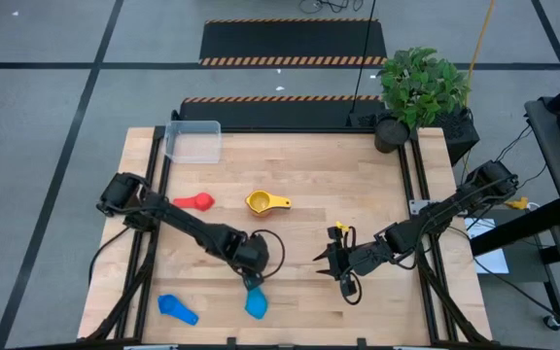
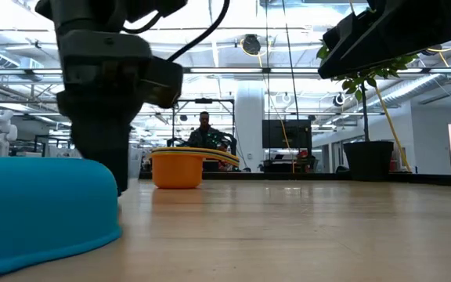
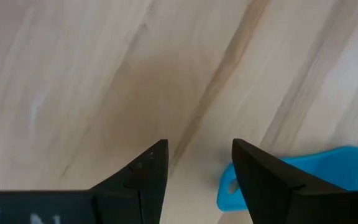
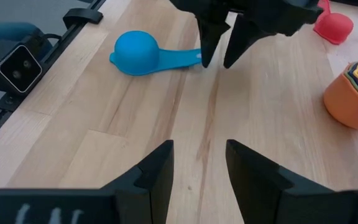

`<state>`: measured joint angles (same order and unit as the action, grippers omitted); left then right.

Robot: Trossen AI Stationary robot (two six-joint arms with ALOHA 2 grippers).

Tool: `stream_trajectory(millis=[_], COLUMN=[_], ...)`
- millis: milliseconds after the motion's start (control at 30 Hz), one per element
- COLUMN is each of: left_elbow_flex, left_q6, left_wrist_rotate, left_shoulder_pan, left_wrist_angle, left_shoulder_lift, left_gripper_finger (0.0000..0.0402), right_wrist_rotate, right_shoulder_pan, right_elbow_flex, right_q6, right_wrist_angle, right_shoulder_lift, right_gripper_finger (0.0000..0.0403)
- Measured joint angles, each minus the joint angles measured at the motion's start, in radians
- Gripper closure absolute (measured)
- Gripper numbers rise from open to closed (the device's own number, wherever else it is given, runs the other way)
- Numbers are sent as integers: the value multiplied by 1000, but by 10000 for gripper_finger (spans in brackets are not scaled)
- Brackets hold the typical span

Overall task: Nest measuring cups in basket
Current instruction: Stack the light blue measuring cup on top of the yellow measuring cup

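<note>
A light blue measuring cup [image 4: 135, 51] lies mouth down near the table's front edge, its handle [image 4: 179, 57] pointing at my left gripper [image 4: 219, 59]. That gripper points steeply down, open, with the handle's end [image 3: 227, 186] beside one fingertip and nothing between the fingers. A second light blue cup [image 1: 176, 308] lies toward the front left. A red cup [image 1: 197, 201] and a yellow-orange stack of nested cups [image 1: 265, 202] sit mid-table. The clear basket [image 1: 193, 141] stands at the far left. My right gripper [image 4: 197, 146] hovers open right of centre. My left gripper stands over the end of the light blue cup's handle [image 3: 227, 186], one finger [image 3: 260, 174] in front of it. Whether that finger touches the handle I cannot tell. The cup lies flat on the table, mouth down.
A potted plant [image 1: 418, 92] stands at the table's far right corner. Bare wood lies between the two grippers and around the stack. Black frame rails [image 1: 154, 165] run along the table's left and right edges.
</note>
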<state>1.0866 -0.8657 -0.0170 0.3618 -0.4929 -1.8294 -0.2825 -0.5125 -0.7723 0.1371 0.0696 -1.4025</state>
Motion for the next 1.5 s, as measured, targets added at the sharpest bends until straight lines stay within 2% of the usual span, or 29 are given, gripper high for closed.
stream_trajectory(millis=[1300, 1400, 1500], left_elbow_flex=[2, 2, 2], left_q6=[-28, -20, -16], left_wrist_rotate=[-37, -35, -35], left_shoulder_pan=[112, 112, 116], left_wrist_angle=[23, 23, 22], left_shoulder_lift=[13, 13, 13], left_gripper_finger=[220, 229, 257], right_wrist_rotate=[-1, -1, -2], right_shoulder_pan=[0, 0, 0], right_elbow_flex=[0, 0, 0], right_q6=[0, 1, 1], right_wrist_angle=[1, 1, 1], right_shoulder_lift=[0, 0, 0], right_gripper_finger=[261, 261, 261])
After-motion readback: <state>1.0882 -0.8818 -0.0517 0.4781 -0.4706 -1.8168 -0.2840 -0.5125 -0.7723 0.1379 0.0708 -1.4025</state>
